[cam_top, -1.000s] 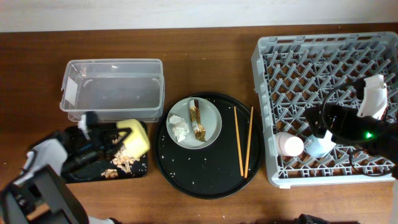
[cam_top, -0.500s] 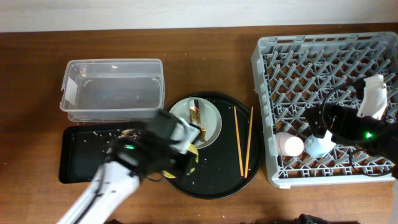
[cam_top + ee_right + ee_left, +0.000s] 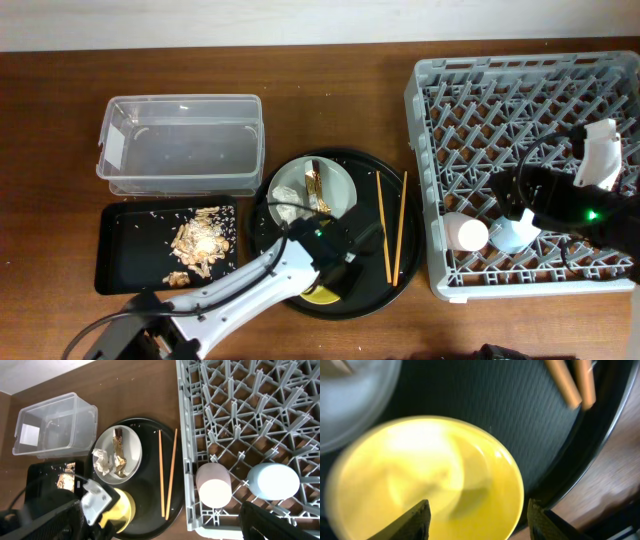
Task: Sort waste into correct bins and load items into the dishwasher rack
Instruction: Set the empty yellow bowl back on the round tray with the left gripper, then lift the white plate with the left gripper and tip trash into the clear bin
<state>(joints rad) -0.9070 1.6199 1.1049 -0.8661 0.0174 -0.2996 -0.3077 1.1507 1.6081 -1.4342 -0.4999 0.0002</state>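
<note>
The yellow bowl (image 3: 320, 293) sits on the round black tray's front part, and it fills the left wrist view (image 3: 425, 475). My left gripper (image 3: 338, 262) (image 3: 477, 507) hangs open over it, jaws astride its right rim, apart from it. The grey-green plate (image 3: 340, 205) holds a white tissue (image 3: 288, 207) and a brown-gold wrapper (image 3: 318, 192). Two chopsticks (image 3: 392, 228) lie to its right. Tan scraps (image 3: 200, 240) lie in the shallow black tray (image 3: 115, 260). My right gripper (image 3: 520, 200) (image 3: 163, 510) is wide open above the rack (image 3: 520, 100), where pink (image 3: 465, 233) and blue (image 3: 515, 235) cups rest.
The clear tub (image 3: 180, 145) stands behind the shallow black tray. The round black tray (image 3: 375, 290) lies between the bins and the rack, its rim close to the rack's left wall. My left arm reaches in from the front left.
My left arm swung right from the shallow black tray to the round tray with the bowl, and its jaws opened. Scraps now lie in the shallow tray. The right arm stayed still.
</note>
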